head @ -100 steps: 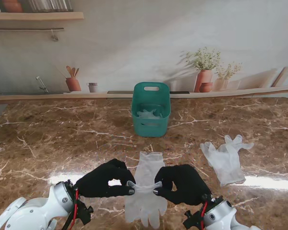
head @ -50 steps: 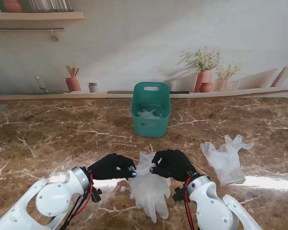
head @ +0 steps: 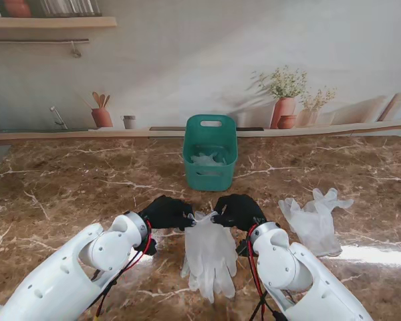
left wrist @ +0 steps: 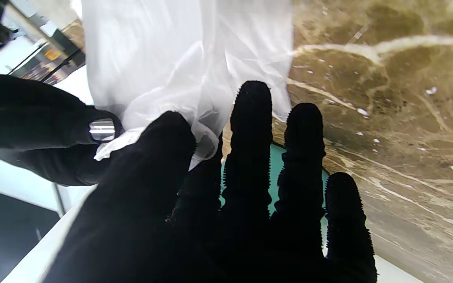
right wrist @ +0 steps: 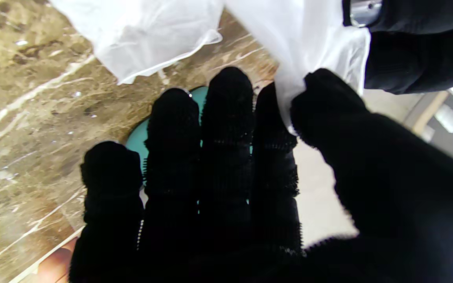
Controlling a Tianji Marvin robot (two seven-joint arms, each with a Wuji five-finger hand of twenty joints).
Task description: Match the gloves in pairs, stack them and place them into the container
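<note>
Hanging between the two black-gloved hands just below the centre of the stand's frame is a pair of thin, translucent white disposable gloves (head: 210, 253), cuffs up and fingers drooping toward the bottom edge over the brown marble-patterned table top (head: 73, 194). The left hand (head: 167, 212) pinches the left corner of the cuffs, thumb pressed against forefinger with the film bunched between them, the other fingers (left wrist: 251, 129) extended and free, as the left wrist view shows. The right hand (head: 238, 210) does the same at the right corner, its thumb clamping the film against the side of its forefinger while the remaining fingers (right wrist: 173, 129) lie straight and together. The two hands sit close, nearly meeting over the cuffs. Straight above them in the frame, in the upper middle, stands the teal plastic basket with a slotted handle (head: 210, 128); some pale glove material lies inside it. At the right of the frame, well apart from the held pair, a second heap of white disposable gloves (head: 314, 219) lies flat on the table, fingers pointing toward the upper right.
</note>
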